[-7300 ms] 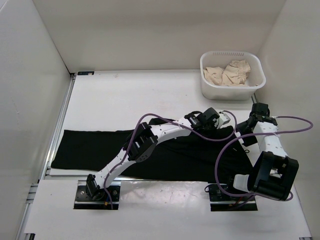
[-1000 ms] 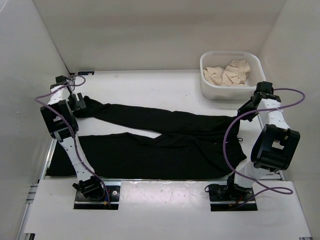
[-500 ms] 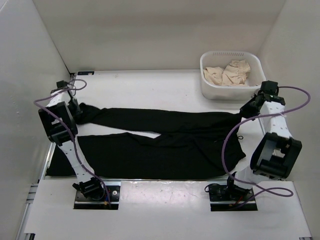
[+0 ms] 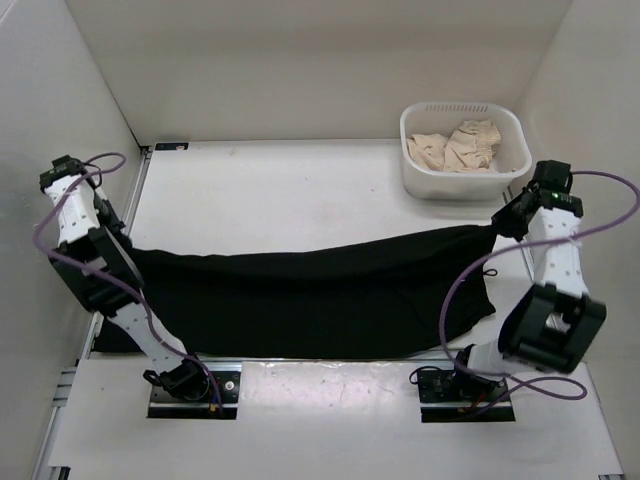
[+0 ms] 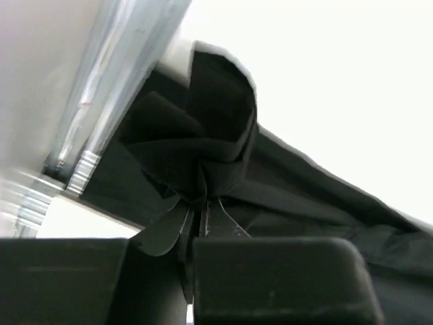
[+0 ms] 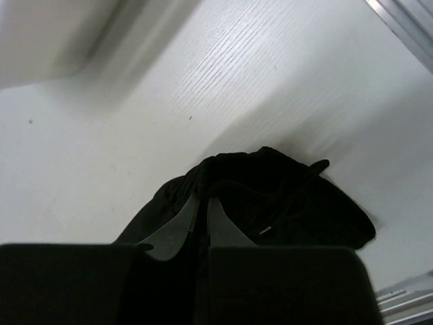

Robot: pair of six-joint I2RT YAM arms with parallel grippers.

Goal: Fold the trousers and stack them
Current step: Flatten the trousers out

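Note:
Black trousers (image 4: 300,290) hang stretched in a long band between my two grippers, sagging onto the white table (image 4: 290,185) in the middle. At the band's left end my left gripper (image 4: 120,243) is shut on the bunched leg cloth (image 5: 203,149), which fans out from its tips (image 5: 203,206). My right gripper (image 4: 503,226) is shut on the waist end, and in the right wrist view the dark cloth (image 6: 270,189) with a drawstring gathers around its tips (image 6: 203,203).
A white basket (image 4: 460,108) holding beige garments (image 4: 455,145) stands at the back right, close to my right arm. White walls enclose the table on three sides. A metal rail (image 4: 125,215) runs along the left edge, beside my left arm.
My left gripper has shut on the far leg's end and swung left and up. The far leg has come over the near one; the trousers are now one taut band.

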